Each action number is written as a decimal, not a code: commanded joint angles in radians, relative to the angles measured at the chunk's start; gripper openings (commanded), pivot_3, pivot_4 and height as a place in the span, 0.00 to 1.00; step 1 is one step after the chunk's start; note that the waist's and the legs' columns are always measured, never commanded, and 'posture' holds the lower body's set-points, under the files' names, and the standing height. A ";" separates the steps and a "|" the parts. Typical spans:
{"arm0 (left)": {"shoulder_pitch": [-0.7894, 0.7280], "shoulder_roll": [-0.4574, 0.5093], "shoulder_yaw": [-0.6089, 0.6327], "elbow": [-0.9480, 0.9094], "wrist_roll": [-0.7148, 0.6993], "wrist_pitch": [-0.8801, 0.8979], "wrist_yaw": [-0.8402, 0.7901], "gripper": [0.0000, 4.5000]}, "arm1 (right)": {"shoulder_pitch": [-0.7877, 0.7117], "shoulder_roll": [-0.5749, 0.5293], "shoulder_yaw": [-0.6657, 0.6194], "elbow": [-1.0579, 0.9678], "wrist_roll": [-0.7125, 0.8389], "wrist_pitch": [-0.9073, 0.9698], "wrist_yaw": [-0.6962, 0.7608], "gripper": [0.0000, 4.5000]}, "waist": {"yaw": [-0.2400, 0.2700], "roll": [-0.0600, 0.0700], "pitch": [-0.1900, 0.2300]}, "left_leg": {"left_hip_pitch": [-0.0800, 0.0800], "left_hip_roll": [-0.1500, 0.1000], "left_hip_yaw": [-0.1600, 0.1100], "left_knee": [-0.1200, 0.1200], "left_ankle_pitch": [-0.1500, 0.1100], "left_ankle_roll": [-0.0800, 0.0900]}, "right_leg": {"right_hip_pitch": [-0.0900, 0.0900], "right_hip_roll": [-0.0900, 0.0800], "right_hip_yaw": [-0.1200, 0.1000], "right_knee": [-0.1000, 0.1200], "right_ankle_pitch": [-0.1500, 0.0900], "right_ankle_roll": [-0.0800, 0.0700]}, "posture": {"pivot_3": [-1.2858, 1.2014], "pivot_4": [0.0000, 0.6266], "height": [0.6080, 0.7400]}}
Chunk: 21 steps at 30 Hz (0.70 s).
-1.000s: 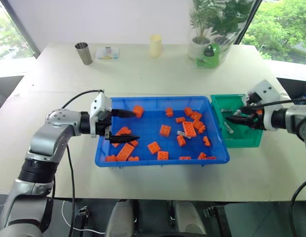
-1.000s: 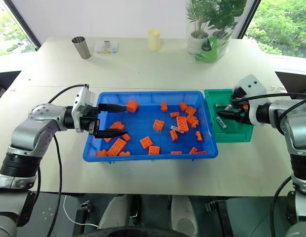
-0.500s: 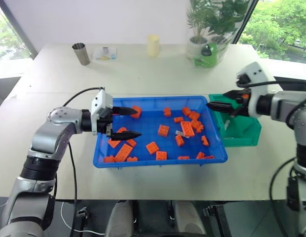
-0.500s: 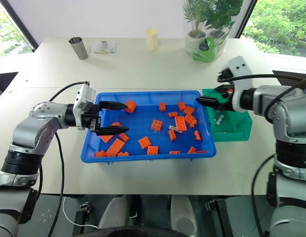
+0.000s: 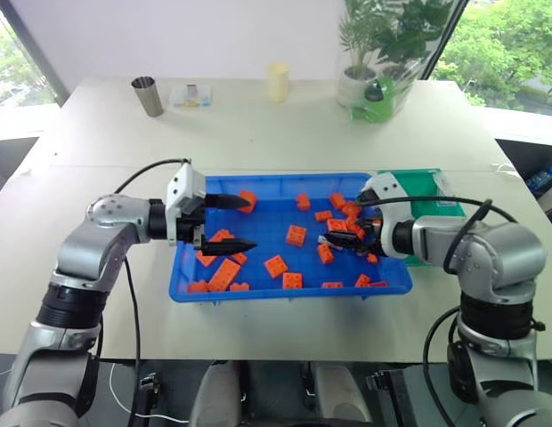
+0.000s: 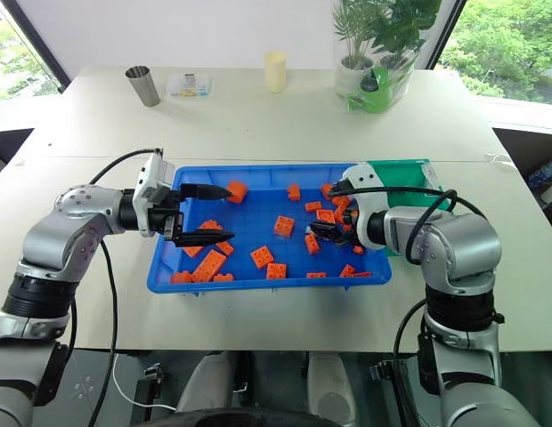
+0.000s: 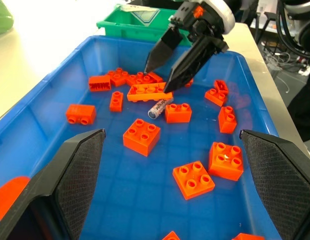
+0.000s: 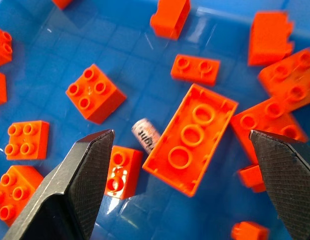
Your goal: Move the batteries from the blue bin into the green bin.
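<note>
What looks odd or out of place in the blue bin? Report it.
One long orange brick lies upside down, hollow side up, in the blue bin. A lone battery lies among the bricks beside it. Nothing is spilled or damaged.

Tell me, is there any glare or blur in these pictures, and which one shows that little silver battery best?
Head views: even daylight, bright windows behind, battery tiny. Right wrist view: pale glare streaks on the blue bin floor; the battery sharp beside an upturned orange brick; the near fingers soft. Left wrist view: battery readable under the right pincer.
</note>
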 commanded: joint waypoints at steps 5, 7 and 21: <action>-0.016 0.004 0.024 -0.021 -0.016 -0.003 0.008 1.00 | 0.029 0.005 0.003 0.027 -0.012 -0.038 -0.039 0.99 | 0.003 0.000 0.000 | 0.000 0.000 0.000 0.000 0.000 0.000 | 0.000 0.000 0.000 0.000 0.000 0.000 | 0.52 0.24 0.97; -0.016 0.004 0.025 -0.020 -0.015 -0.005 0.009 1.00 | 0.028 0.010 0.005 0.040 -0.012 -0.051 -0.043 0.99 | 0.004 0.000 0.000 | 0.000 -0.001 0.000 0.000 0.000 0.000 | 0.001 -0.001 0.000 -0.001 0.000 0.000 | 0.52 0.24 0.97; -0.029 0.009 0.032 -0.009 -0.019 0.004 0.008 1.00 | -0.061 -0.018 0.102 0.024 0.029 -0.206 0.031 0.27 | -0.003 0.000 0.000 | 0.000 -0.001 0.000 0.000 0.000 0.000 | 0.001 -0.001 0.000 -0.001 0.000 0.000 | 0.52 0.24 0.97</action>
